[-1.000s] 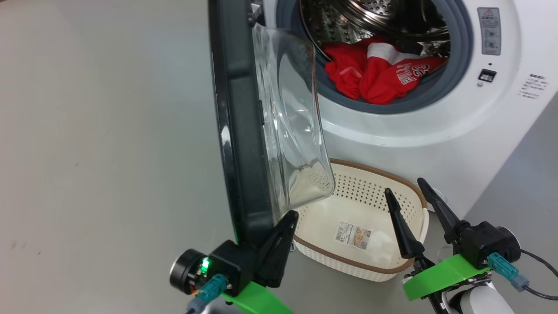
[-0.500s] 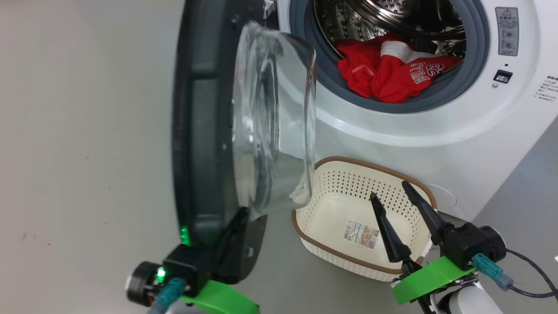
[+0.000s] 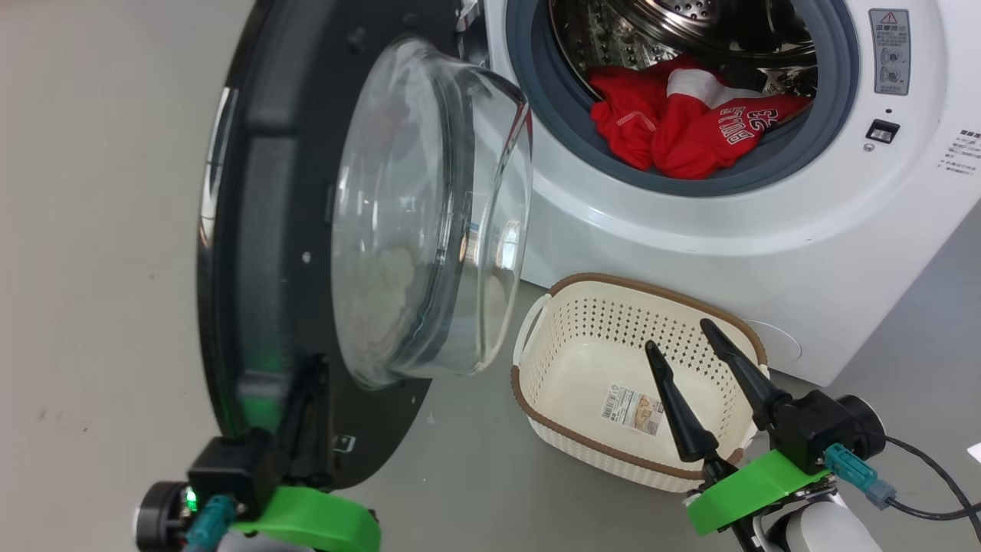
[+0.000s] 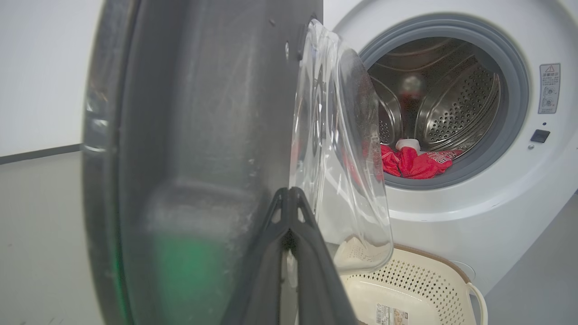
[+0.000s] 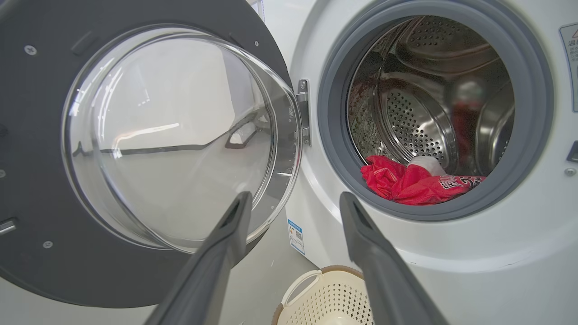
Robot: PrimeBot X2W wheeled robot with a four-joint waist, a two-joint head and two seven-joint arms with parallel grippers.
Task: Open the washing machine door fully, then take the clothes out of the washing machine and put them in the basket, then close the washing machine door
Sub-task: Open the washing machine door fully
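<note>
The washing machine (image 3: 690, 230) stands with its drum exposed, and the red and white clothes (image 3: 682, 123) lie at the drum's front lip. The washing machine door (image 3: 260, 230) hangs swung out to the left, its glass bowl facing the machine. My left gripper (image 3: 306, 376) is shut, its fingertips (image 4: 289, 194) pressed together against the door's inner face just beside the bowl. My right gripper (image 3: 678, 336) is open and holds nothing, hovering above the basket (image 3: 613, 330), which sits on the floor below the door opening. The right wrist view shows the clothes (image 5: 415, 183) ahead to the right of the spread fingers (image 5: 235, 216).
Grey floor lies to the left and in front of the machine. A black cable (image 3: 927, 475) trails from my right wrist. A small blue label (image 5: 295, 234) marks the machine's lower left corner. A pale wall with a dark baseboard (image 4: 40, 151) stands behind the door.
The door has swung much wider open toward the left, with my shut left gripper moving left and down against it. My right gripper drifted slightly left over the basket.
</note>
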